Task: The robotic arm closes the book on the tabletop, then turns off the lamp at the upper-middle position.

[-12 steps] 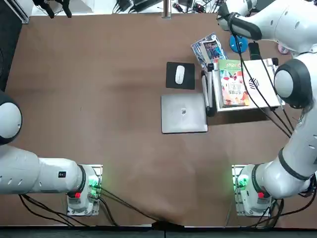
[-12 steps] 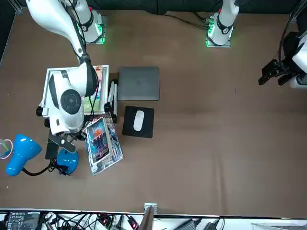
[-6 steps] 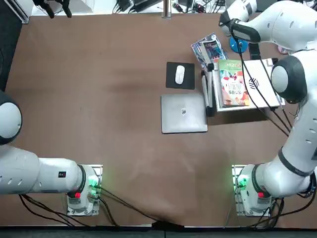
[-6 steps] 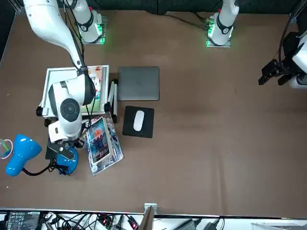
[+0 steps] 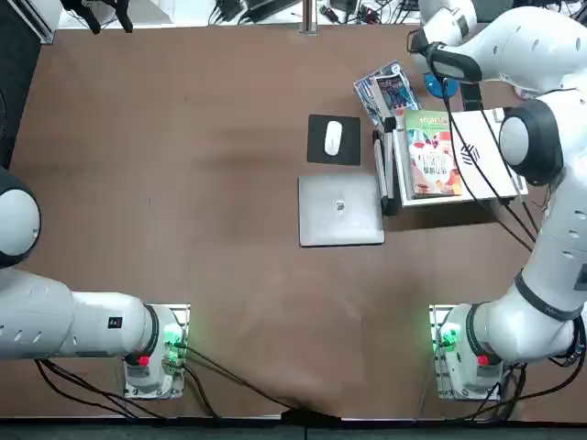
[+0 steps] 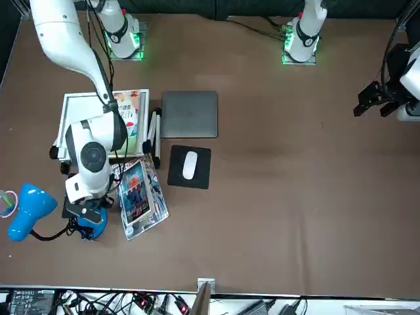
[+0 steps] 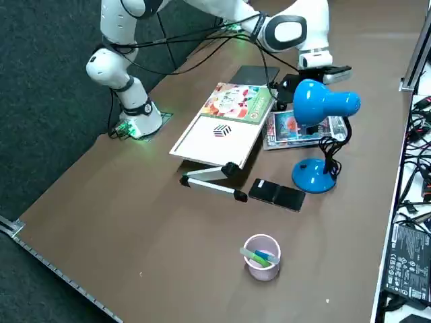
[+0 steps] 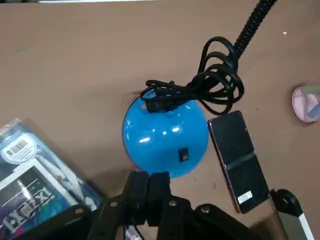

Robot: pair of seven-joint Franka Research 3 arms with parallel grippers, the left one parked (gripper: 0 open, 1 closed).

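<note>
From overhead, the closed book (image 5: pixel 433 156) lies on a white stand board (image 5: pixel 486 137) marked with a black striped logo; its green cover carries white writing, too small to read. A silver laptop (image 5: pixel 340 210) sits near it on the brown counter (image 5: pixel 229 247). In the front view, the right gripper (image 6: pixel 88 207) hangs over the blue base of the lamp (image 6: pixel 33 209). The right side view shows a phone (image 7: pixel 277 194) beside that base. In the right wrist view, the jaws are pressed together just beside the base and its black switch (image 8: pixel 183 154); a barcode label (image 8: pixel 19 148) marks the glossy leaflet (image 8: pixel 37 182).
</note>
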